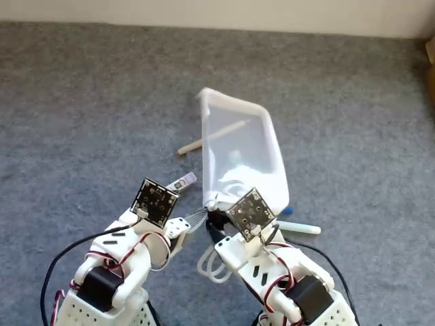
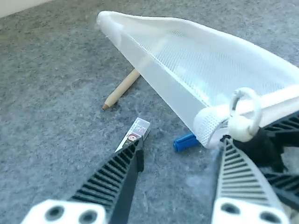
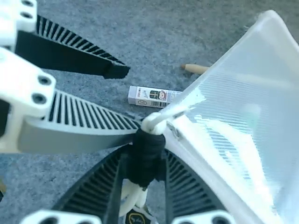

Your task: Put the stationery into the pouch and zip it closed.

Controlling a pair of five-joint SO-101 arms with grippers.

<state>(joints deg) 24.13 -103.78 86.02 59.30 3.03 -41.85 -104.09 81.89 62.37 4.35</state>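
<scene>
The white mesh pouch [image 1: 239, 153] lies tilted on the grey carpet, its zip end lifted toward the arms. My right gripper [image 3: 145, 161] is shut on the black tab at the pouch's zip end [image 1: 216, 229]. My left gripper [image 2: 182, 147] is open beside it, both fingers on one side of the white zip ring [image 2: 244, 116]. A wooden pencil [image 1: 204, 142] lies partly under the pouch. A small white box [image 2: 135, 134] rests on the carpet near my left gripper's fingertip [image 2: 133, 156]. A blue pen [image 1: 299, 228] and a pale green pen lie by the pouch's near corner.
Grey carpet [image 1: 81, 122] stretches around the pouch on all sides. A pale wall edge [image 1: 204, 13] runs along the back. White loops [image 1: 211, 265] hang under my right gripper.
</scene>
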